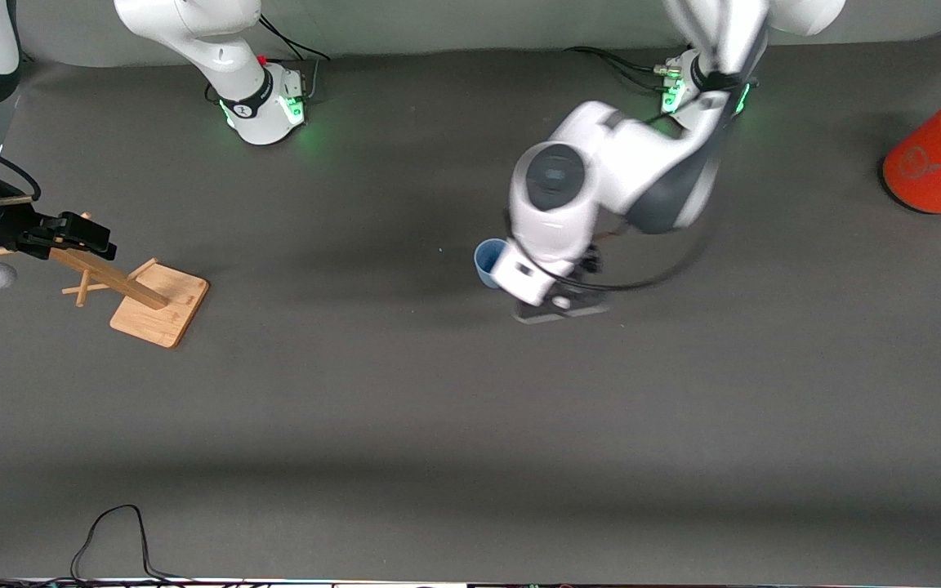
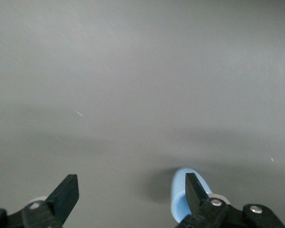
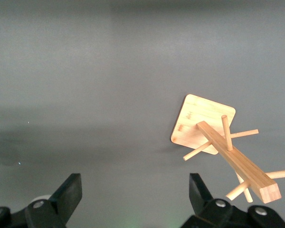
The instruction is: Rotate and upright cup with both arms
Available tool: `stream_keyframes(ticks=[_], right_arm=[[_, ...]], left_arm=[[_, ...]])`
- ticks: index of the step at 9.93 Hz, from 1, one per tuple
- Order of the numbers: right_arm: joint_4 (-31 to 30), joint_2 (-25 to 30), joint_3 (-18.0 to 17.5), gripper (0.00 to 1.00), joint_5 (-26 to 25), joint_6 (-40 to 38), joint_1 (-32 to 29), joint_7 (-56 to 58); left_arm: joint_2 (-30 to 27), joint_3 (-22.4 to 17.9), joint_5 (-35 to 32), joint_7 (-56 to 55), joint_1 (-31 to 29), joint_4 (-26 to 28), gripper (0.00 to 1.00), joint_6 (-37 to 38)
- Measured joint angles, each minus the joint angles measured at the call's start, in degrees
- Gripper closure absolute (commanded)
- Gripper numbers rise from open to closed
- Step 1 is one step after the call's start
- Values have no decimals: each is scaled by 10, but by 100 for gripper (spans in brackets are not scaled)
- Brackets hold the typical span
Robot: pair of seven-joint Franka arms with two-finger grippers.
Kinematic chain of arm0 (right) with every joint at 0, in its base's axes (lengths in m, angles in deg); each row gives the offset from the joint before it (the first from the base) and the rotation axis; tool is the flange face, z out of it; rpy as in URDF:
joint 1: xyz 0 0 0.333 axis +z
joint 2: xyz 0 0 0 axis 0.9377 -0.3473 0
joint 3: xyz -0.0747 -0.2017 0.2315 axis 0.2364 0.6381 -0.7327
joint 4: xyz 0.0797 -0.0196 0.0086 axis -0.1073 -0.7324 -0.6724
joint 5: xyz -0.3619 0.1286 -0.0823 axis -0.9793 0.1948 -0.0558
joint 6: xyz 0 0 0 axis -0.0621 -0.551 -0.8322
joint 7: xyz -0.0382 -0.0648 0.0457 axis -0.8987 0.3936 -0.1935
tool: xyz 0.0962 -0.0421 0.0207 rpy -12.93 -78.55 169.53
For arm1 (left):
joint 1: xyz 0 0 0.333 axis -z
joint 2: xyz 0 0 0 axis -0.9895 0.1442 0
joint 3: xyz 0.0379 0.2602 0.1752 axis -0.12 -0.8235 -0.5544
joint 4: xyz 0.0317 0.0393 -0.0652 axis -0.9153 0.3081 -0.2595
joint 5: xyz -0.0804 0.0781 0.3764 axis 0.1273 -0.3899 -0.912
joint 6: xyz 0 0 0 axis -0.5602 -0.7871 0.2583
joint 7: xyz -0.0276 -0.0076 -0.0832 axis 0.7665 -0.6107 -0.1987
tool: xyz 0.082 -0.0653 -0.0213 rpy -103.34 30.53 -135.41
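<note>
- The right gripper (image 1: 70,233) hangs over the wooden peg stand (image 1: 152,298) at the right arm's end of the table (image 1: 405,408). Its fingers (image 3: 69,194) are spread wide and hold nothing, as the right wrist view shows. This arm looks to be waiting.
- The peg stand has a square base with a post and side pegs. It takes no part in the present step, as far as I can judge.
- The cup (image 1: 488,261), small and pale blue, sits near the middle of the table, with its open mouth showing in the front view. Part of it is hidden under the left arm's wrist.
- The left gripper (image 2: 128,197) is well above the cup's spot, released, with its fingers apart. In the left wrist view the cup (image 2: 179,199) lies just beside one finger (image 2: 194,190), to its inner side, not centred in the gap. Whether they touch I cannot tell.
- The orange cylinder (image 1: 940,159) with a grey top stands at the left arm's end of the table, well apart from the cup.
- Step in hand, by my reading: the left arm is approaching the cup to grasp it.
- The next move calls for shifting the left gripper sideways and down so the cup sits between both fingers, then clenching gently; an off-centre squeeze could knock it away.
</note>
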Motion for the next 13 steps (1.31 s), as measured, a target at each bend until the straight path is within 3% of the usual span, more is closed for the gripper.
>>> stream_keyframes(ticks=[4,7,10,13], right_arm=[[-1,0,1,0,-1,0,1,4],[0,0,1,0,-1,1,1,4],[0,0,1,0,-1,1,1,4],[0,0,1,0,-1,1,1,4]], left_arm=[[-72,-3,-24,225,-162,-15,0,103],[-150,-3,-15,329,-257,18,0,133],[-234,-3,-14,348,-285,103,0,104],[-266,-2,-14,379,-294,147,0,106]])
